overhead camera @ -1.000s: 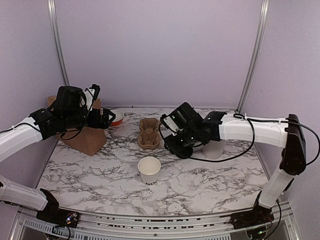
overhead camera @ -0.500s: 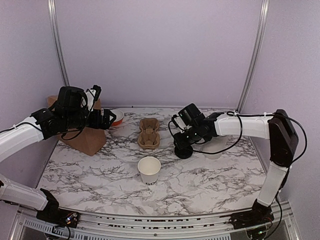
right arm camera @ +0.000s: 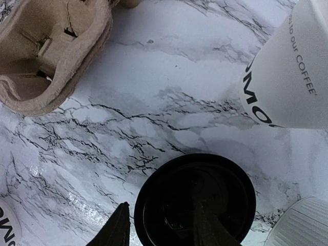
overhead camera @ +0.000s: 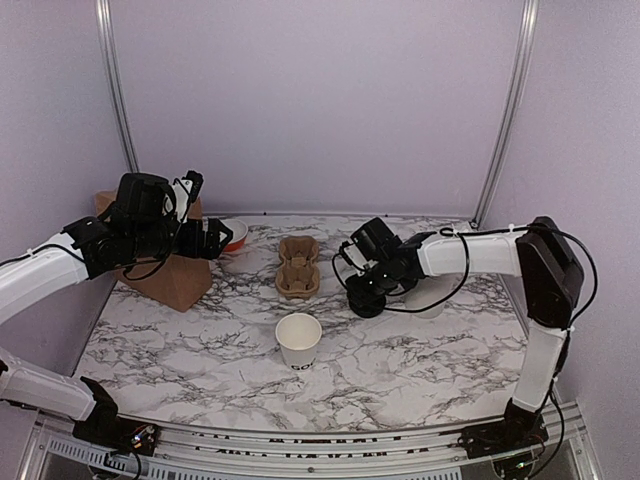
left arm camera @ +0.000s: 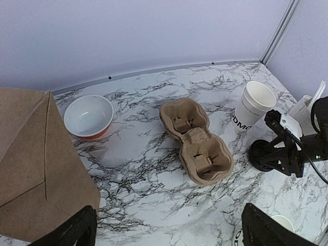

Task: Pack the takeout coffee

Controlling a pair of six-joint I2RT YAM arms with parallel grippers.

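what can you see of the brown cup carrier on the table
The cup carrier looks like brown moulded pulp, with two cup wells joined end to end at a narrower waist, each with small tabs at its middle. Both wells are empty. It lies flat, open side up, on the marble table, between the white bowl and the black lid, apart from both. Nothing but the table touches it.

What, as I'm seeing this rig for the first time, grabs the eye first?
The right gripper stands out, low over a black lid lying on the marble table right of centre, its fingers straddling the lid's rim. Just left of it sits a brown cardboard cup carrier. A brown paper bag stands at the back left.
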